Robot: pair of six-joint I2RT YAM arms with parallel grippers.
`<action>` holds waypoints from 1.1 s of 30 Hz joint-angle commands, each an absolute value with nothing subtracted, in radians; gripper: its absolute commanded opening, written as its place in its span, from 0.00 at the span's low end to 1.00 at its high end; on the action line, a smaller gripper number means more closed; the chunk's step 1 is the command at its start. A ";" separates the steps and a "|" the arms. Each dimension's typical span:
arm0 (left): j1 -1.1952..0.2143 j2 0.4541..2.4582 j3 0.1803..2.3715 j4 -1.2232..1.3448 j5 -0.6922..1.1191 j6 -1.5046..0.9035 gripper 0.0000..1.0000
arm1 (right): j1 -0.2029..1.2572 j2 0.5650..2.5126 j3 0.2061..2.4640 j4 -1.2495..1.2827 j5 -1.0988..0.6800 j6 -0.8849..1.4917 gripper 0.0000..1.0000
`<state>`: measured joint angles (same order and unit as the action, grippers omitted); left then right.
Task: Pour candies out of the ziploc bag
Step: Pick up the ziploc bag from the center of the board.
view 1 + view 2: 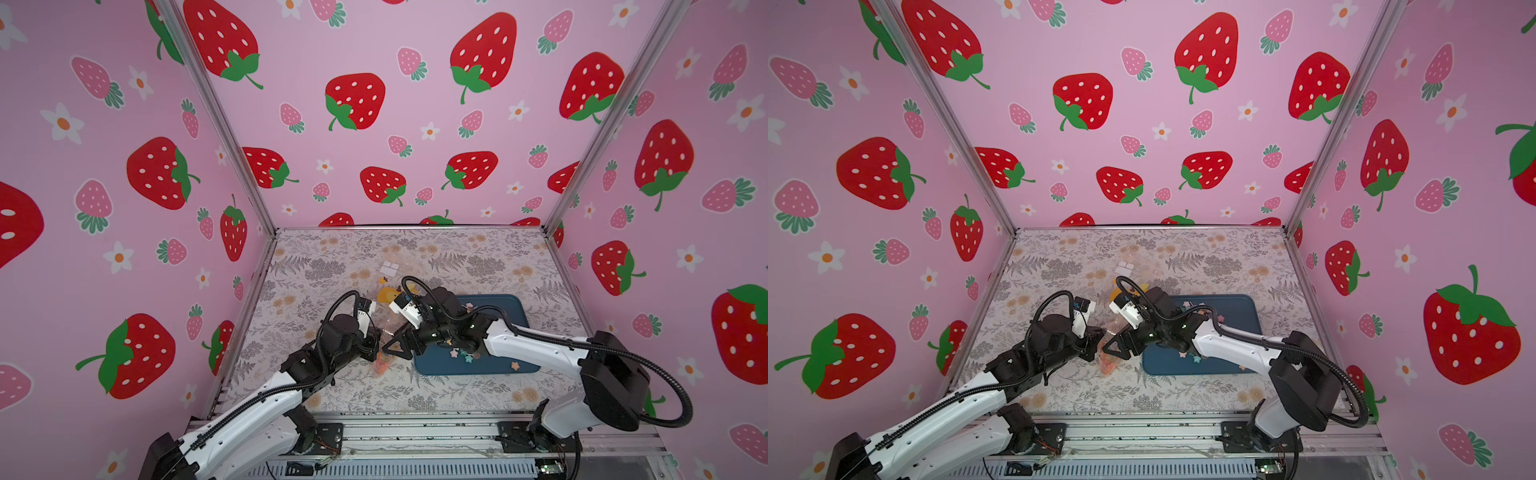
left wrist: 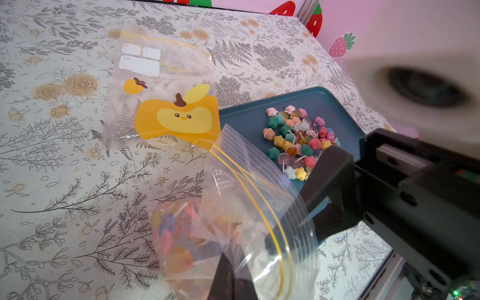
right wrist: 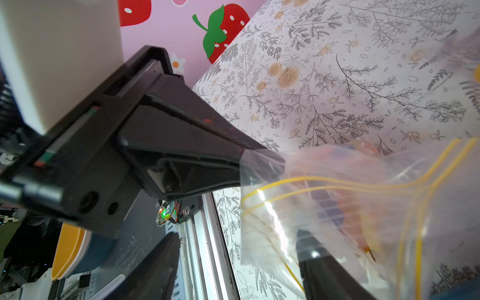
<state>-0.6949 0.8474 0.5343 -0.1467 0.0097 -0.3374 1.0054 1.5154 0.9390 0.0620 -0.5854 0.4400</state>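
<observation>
nearest the lens, the aluminium rail [image 1: 415,432] runs across the front edge, with the bases of the left arm [image 1: 249,409] and the right arm [image 1: 536,347] mounted on it. pink strawberry walls [image 1: 374,104] close in three sides. the table [image 1: 457,257] wears a grey floral cloth. both arms reach inward and meet near the middle. a dark blue tray [image 1: 436,365] lies flat on the robot's right half of the table, partly under the right arm. beyond the grippers a printed bag [image 2: 166,104], clear with an orange fruit face and white labels, lies flat on the cloth. the ziploc bag [image 2: 259,202], clear with yellow zip lines, sits just beside the tray's left edge, between the two grippers: its filled bottom rests on the cloth and its open mouth is held up off the cloth. the left gripper [image 3: 246,153] is clamped tight on a corner of the bag's rim. the right gripper [image 1: 395,348] has its jaws spread wide at the mouth, gripping nothing; one finger shows through the film, and whether it is inside the mouth or behind it is hard to say. candies [image 2: 181,239], pink, orange and blue, are bunched in the bag's bottom. loose candies [image 2: 296,140], stars and small lollipops on white sticks, lie piled on the tray, and a few lie apart near its front edge. in both top views the pile is mostly hidden under the right arm.
</observation>
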 commanded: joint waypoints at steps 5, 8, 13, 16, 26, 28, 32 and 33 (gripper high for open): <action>-0.698 0.841 0.597 -0.076 0.000 -0.335 0.00 | 1.014 1.566 0.977 0.073 -0.551 0.379 0.59; -0.698 0.834 0.592 -0.077 -0.011 -0.334 0.00 | 1.017 1.566 0.970 0.072 -0.541 0.376 0.47; -0.698 0.837 0.589 -0.071 -0.015 -0.334 0.00 | 1.019 1.542 0.961 0.052 -0.514 0.362 0.22; -0.698 0.837 0.584 -0.061 -0.016 -0.337 0.00 | 1.019 1.515 0.957 0.037 -0.496 0.358 0.07; -0.698 0.778 0.542 -0.054 -0.056 -0.324 0.52 | 0.982 1.418 0.963 -0.027 -0.491 0.391 0.00; -0.698 0.734 0.526 -0.057 -0.033 -0.299 0.54 | 0.965 1.413 0.977 -0.039 -0.503 0.417 0.00; -0.700 0.642 0.495 -0.082 0.058 -0.248 0.50 | 0.922 1.426 1.021 -0.083 -0.537 0.465 0.00; -0.700 0.626 0.488 -0.087 0.083 -0.239 0.49 | 0.909 1.427 1.023 -0.082 -0.549 0.482 0.00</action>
